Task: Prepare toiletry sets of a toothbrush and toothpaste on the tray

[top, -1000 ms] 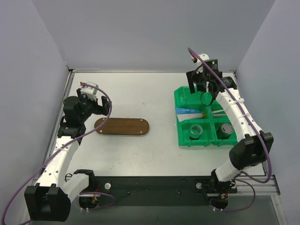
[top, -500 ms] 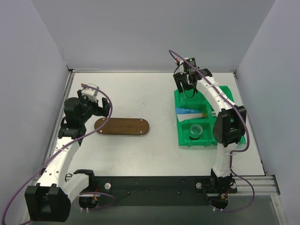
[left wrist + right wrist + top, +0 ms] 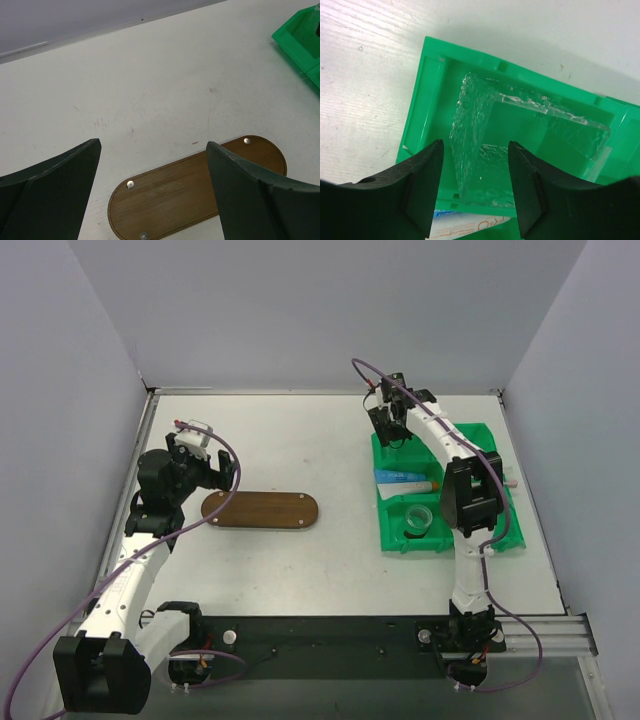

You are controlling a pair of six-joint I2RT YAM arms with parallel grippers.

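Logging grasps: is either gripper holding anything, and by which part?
Nothing. Left gripper open beside the tray; right gripper open over the green bin.

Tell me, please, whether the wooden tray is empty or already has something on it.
Empty. The tray shows only bare brown wood in the top view; the toothpaste lies in the green bin.

On the bench [image 3: 300,440], the tray [image 3: 260,510] lies left of centre, the sectioned bin [image 3: 395,541] well apart to its right. In the bin, the toothpaste [image 3: 405,477] lies crosswise, a cup [image 3: 419,519] in the compartment before it. The right pincer [image 3: 475,145] hangs over the bin's far-left compartment.
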